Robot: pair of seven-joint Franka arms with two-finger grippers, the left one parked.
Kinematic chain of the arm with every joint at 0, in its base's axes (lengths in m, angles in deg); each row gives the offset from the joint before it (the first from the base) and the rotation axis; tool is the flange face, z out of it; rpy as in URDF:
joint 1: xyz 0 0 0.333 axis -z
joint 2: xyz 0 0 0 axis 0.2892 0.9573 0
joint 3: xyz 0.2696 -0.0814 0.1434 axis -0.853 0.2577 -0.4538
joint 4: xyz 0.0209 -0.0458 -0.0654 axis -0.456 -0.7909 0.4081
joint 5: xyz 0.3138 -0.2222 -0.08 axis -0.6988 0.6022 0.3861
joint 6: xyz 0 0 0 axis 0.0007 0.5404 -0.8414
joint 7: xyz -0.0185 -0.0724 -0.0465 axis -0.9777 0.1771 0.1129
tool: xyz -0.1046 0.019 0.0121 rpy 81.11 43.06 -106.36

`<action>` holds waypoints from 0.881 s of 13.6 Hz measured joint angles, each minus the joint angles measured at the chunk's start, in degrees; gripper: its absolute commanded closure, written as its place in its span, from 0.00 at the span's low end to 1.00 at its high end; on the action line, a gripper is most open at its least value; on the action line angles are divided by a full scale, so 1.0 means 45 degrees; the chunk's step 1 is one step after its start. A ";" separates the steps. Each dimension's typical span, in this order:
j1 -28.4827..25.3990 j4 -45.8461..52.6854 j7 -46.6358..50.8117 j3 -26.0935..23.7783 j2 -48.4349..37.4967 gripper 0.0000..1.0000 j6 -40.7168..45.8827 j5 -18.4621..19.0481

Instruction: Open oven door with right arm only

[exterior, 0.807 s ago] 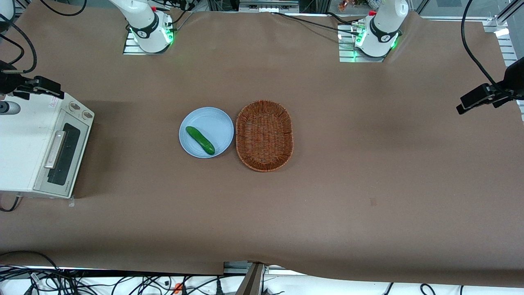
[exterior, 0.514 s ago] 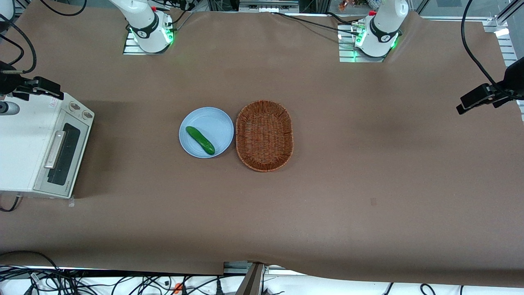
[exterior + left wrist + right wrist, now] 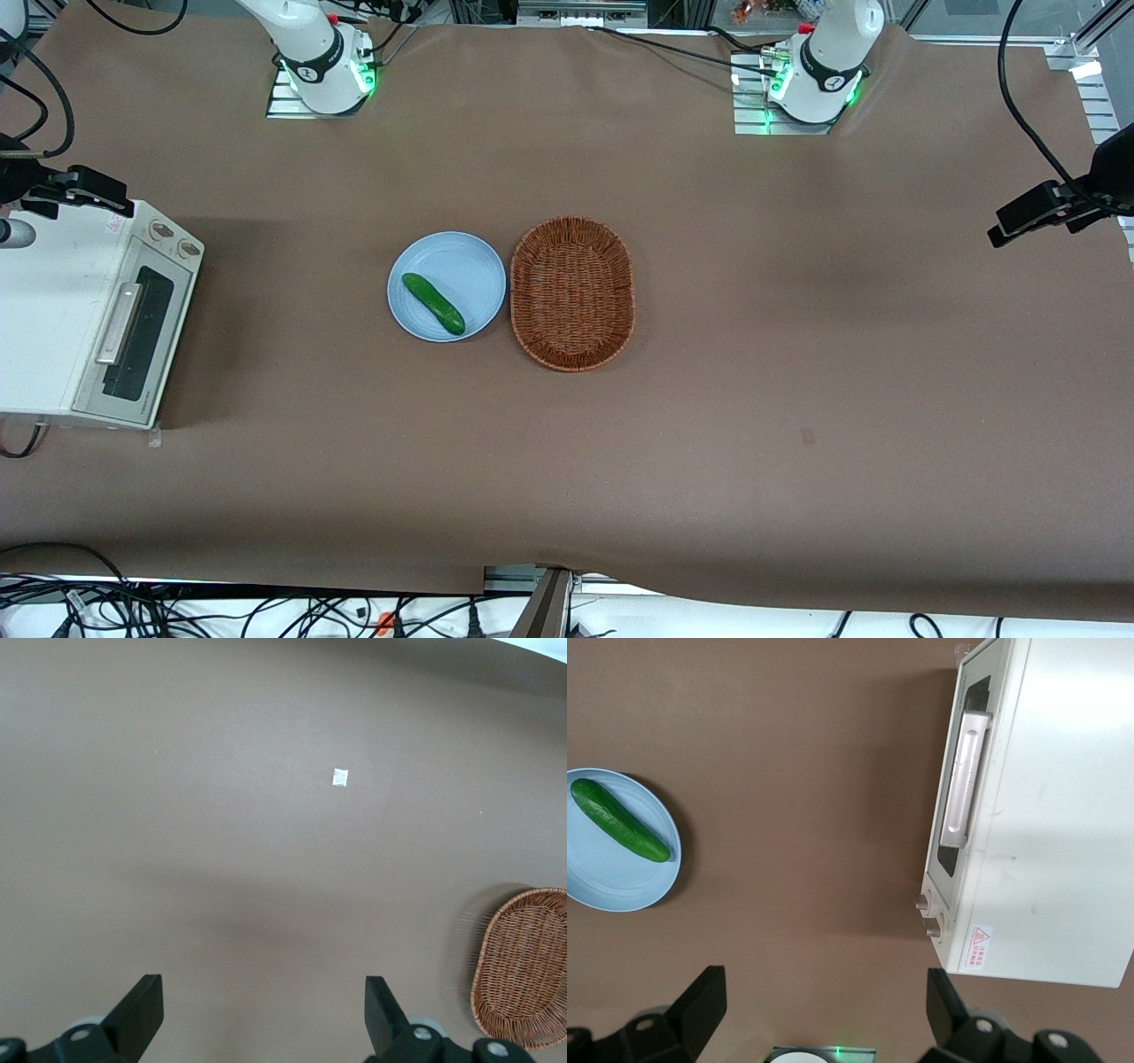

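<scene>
The cream-white toaster oven (image 3: 53, 310) stands at the working arm's end of the table. Its oven door (image 3: 135, 335), with dark glass and a silver bar handle (image 3: 119, 323), is closed. The door also shows closed in the right wrist view (image 3: 967, 780), with the handle (image 3: 962, 780) across it and two knobs (image 3: 926, 914) beside it. My right gripper (image 3: 81, 188) hangs high above the oven's corner farther from the front camera. Its fingers (image 3: 700, 1001) are wide apart with nothing between them, and the gripper (image 3: 824, 1005) is well clear of the door.
A light blue plate (image 3: 469, 257) with a green cucumber (image 3: 433, 303) sits mid-table, next to a brown wicker basket (image 3: 572, 292). The plate (image 3: 594, 886) and cucumber (image 3: 620, 820) also show in the right wrist view. The working arm's base (image 3: 323, 66) is at the table's back edge.
My right gripper has drifted slightly outward toward the working arm's end of the table. The oven door stays closed.
</scene>
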 measured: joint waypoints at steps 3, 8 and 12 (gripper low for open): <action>0.0003 0.0000 0.0004 0.0000 0.0097 0.00 -0.0066 -0.0002; 0.0003 0.0002 0.0003 0.0000 0.0250 0.00 -0.0097 -0.0007; 0.0002 0.0001 0.0000 0.0000 0.0739 0.26 -0.0090 -0.0008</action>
